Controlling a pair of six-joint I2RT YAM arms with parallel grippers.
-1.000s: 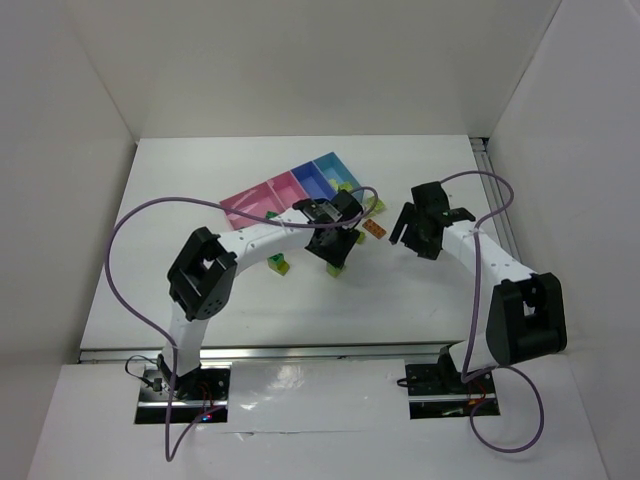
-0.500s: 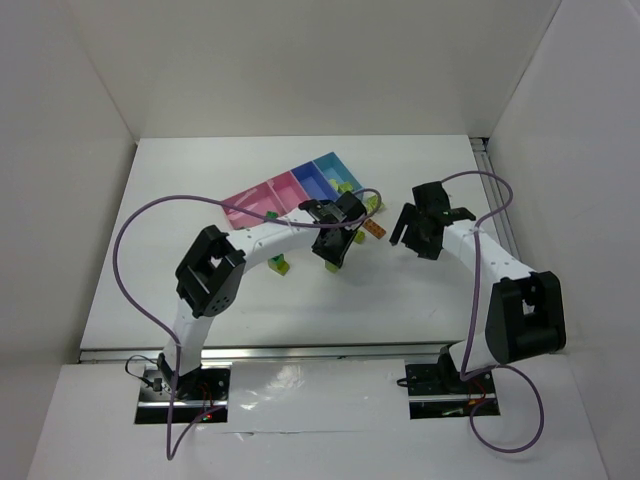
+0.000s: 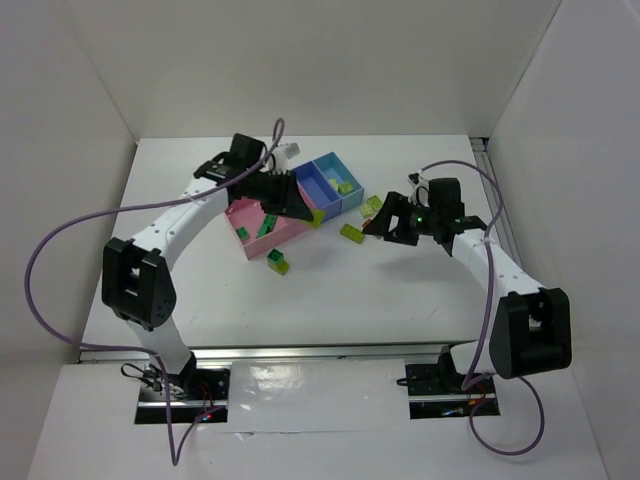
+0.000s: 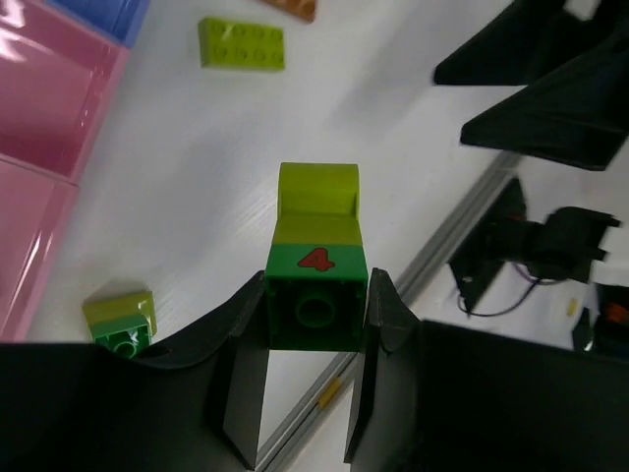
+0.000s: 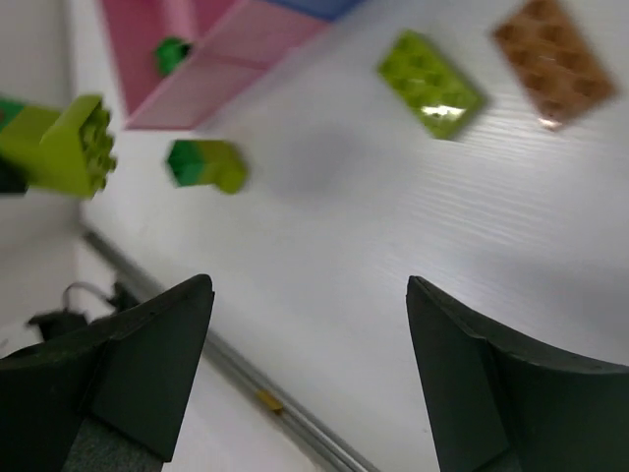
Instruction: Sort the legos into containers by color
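Lego point(image 4: 315, 258) in left hand point(image 4: 314, 300) (sides hidden)

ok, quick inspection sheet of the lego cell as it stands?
Surface: white table, bricks loose on it.
Job's things: joined bins, a dark green brick in a pink one; orange brick, yellow-green brick and two-colour stack on the table.
Clutter: nothing seen.
Grippers: left gripper jaws shut on a green stacked brick; right gripper jaws open, empty.
Cables: purple cables loop off both arms.
Surroundings: white walls; metal rail at near edge.
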